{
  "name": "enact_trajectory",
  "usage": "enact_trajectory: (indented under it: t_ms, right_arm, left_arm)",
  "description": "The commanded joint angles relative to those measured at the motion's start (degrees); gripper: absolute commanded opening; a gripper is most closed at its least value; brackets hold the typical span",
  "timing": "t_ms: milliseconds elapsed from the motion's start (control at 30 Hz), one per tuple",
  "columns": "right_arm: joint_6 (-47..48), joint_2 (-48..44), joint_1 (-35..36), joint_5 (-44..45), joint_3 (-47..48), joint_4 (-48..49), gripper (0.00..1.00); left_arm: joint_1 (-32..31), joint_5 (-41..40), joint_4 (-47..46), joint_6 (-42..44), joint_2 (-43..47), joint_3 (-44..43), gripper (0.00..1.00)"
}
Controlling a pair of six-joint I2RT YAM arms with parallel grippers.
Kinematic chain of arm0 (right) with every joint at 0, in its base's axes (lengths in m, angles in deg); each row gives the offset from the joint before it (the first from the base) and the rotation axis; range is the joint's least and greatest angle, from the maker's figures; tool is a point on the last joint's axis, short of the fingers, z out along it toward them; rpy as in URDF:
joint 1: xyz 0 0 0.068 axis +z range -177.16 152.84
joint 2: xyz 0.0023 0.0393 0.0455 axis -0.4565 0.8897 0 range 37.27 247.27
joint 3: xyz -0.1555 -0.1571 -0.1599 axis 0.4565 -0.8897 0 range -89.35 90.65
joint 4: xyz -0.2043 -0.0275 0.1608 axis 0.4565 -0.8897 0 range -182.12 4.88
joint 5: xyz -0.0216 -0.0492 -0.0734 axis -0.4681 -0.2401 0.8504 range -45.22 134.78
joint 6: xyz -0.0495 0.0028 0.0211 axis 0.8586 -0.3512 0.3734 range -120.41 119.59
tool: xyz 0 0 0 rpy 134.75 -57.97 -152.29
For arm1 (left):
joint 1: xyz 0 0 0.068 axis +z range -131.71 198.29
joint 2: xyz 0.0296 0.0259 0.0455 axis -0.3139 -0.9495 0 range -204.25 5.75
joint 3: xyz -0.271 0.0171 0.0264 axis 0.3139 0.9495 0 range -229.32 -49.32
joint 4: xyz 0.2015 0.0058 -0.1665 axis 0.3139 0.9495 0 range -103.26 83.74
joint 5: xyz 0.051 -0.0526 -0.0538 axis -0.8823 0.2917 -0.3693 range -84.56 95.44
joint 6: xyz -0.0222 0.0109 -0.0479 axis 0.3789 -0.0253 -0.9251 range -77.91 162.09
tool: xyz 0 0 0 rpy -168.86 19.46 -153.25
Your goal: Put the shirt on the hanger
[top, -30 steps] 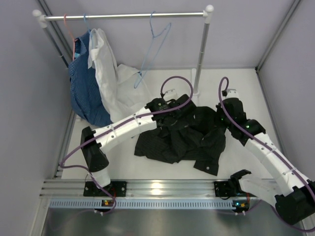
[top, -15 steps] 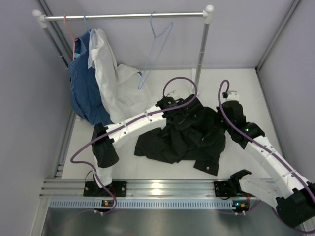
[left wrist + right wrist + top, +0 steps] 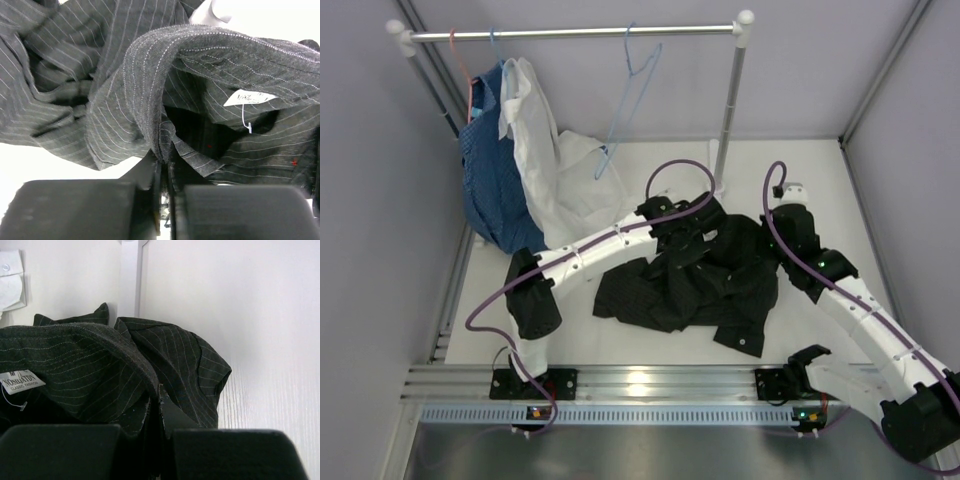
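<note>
Black shirt (image 3: 705, 280) lies on the table (image 3: 820, 170), collar (image 3: 150, 75) pinched by left gripper (image 3: 164, 165) and right gripper (image 3: 159, 396). Grasp seems made; next, open the right gripper and reach with it toward the hanger (image 3: 621, 125).

White neck label (image 3: 22, 381) inside the shirt (image 3: 175, 360) — "M", "CLASSIC FASHION" — brand line too blurred.

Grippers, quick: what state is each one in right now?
Left gripper: closed, pinching a fold of the shirt near its collar.
Right gripper: closed, pinching the shirt at the collar edge.
</note>
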Motion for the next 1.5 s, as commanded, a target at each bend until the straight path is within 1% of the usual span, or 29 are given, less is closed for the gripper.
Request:
enact_trajectory:
  t_ms: [0,133,167,233,267,300,333,367,400,433,467,500,567,600,667,700,733,767,800,833,900,933,967,1000,1033,1100,1233,1367,1467]
  right_arm:
    - [0.37,-1.48,0.62,1.35,-0.25,4.02,0.0]
    - [1.42,-4.02,0.62,-0.75,-0.07,4.8,0.0]
    - [1.69,-4.72,0.62,-2.76,-0.16,5.16,0.0]
    - [2.65,-6.75,0.62,-6.28,-0.07,6.3,0.09]
    - [3.61,-7.27,0.62,-11.43,0.28,6.48,0.15]
    - [4.23,-8.06,0.62,-13.92,0.72,6.39,0.22]
    - [5.63,-8.68,0.62,-18.64,1.94,5.96,0.33]
    - [6.08,-9.38,0.62,-19.73,2.65,5.52,0.43]
    - [5.91,-11.13,0.71,-20.18,3.44,5.17,0.56]
    - [5.13,-12.02,0.62,-20.71,5.36,4.9,0.9]
    - [5.03,-12.9,0.71,-23.58,6.42,5.07,0.99]
    - [5.03,-13.51,0.62,-25.79,7.65,5.86,0.99]
    - [1.09,-12.12,0.62,-29.57,11.6,7.79,0.99]
    - [-1.1,-7.68,0.62,-30.2,13.53,7.45,1.0]
    - [-7.52,-1.6,1.49,-31.08,20.03,6.31,0.99]
    - [-8.67,4.26,2.46,-29.43,22.75,4.56,0.99]
    - [-9.55,6.67,6.21,-26.63,27.91,3.85,0.99]
    - [-9.3,9.22,8.42,-19.9,30.92,3.41,1.0]
    - [-9.38,14.46,12.97,-16.53,34.35,1.23,1.0]
    - [-10.17,16.87,14.58,-13.54,41.17,0.16,1.0]
    - [-13.41,25.71,17.74,-9.04,47.97,-3.6,0.99]
    - [-13.69,28.12,18.63,-6.93,53.75,-4.32,0.99]
    - [-13.78,32.58,19.6,-5.35,56.24,-4.77,0.99]
    - [-13.78,34.45,21.43,-3.68,58.7,-4.94,0.99]
    - [-13.0,36.21,22.23,-2.44,63.08,-4.95,0.99]
    - [-11.68,41.83,23.03,0.73,67.58,-5.03,0.98]
    - [-6.85,52.11,23.03,6.96,83.2,-9.5,0.93]
    - [-1.49,61.25,22.86,8.29,90.71,-9.08,0.88]
    - [1.42,62.94,22.42,10.48,91.43,-9.08,0.81]
  left_arm:
    - [0.99,0.0,0.7,3.13,2.71,0.18,0.0]
    - [0.99,2.1,-0.09,11.55,3.59,0.1,0.0]
    - [0.91,2.29,-0.27,16.79,3.59,-0.17,0.0]
    - [0.99,2.46,0.0,20.61,4.03,0.26,0.0]
    - [0.91,1.77,-0.09,22.45,5.51,1.66,0.0]
    - [0.99,1.33,-1.05,23.08,6.48,2.89,0.0]
    - [1.08,0.54,-1.58,24.05,8.4,5.51,0.0]
    - [1.17,0.36,-2.46,24.75,9.56,6.93,0.0]
    - [1.17,0.36,-3.42,25.54,10.61,8.43,0.0]
    - [1.17,0.36,-5.08,26.59,11.75,9.92,0.0]
    - [1.17,0.09,-5.45,26.69,12.9,11.41,0.0]
    - [1.17,-0.52,-5.71,26.69,15.34,14.74,0.0]
    - [1.17,-0.96,-7.38,26.87,17.82,18.44,0.0]
    - [1.17,-0.35,-8.43,27.04,20.18,22.03,0.0]
    - [1.08,0.18,-11.6,27.48,22.74,25.56,0.0]
    - [1.17,0.27,-12.74,27.48,23.97,27.41,0.0]
    - [1.26,0.62,-14.14,27.4,26.77,31.43,0.0]
    - [1.17,0.97,-17.03,27.83,28.1,33.38,0.0]
    - [1.26,1.32,-18.27,27.92,29.42,35.06,0.0]
    - [1.17,2.19,-19.68,28.18,31.61,38.03,0.0]
    - [1.08,2.73,-23.9,28.36,33.9,40.68,0.0]
    - [1.08,2.82,-25.3,28.27,36.17,43.48,0.0]
    - [1.08,2.82,-28.19,28.19,37.42,44.81,0.0]
    - [1.08,2.9,-29.7,28.01,38.73,46.31,0.0]
    - [1.17,2.9,-30.93,27.49,39.88,47.71,0.0]
    - [1.08,3.69,-34.35,27.04,43.13,51.41,0.0]
    - [1.08,5.8,-34.98,27.57,44.81,53.61,0.0]
    - [1.08,7.3,-34.9,28.27,45.51,54.58,0.0]
    - [1.17,8.7,-34.9,28.89,45.69,54.67,0.0]
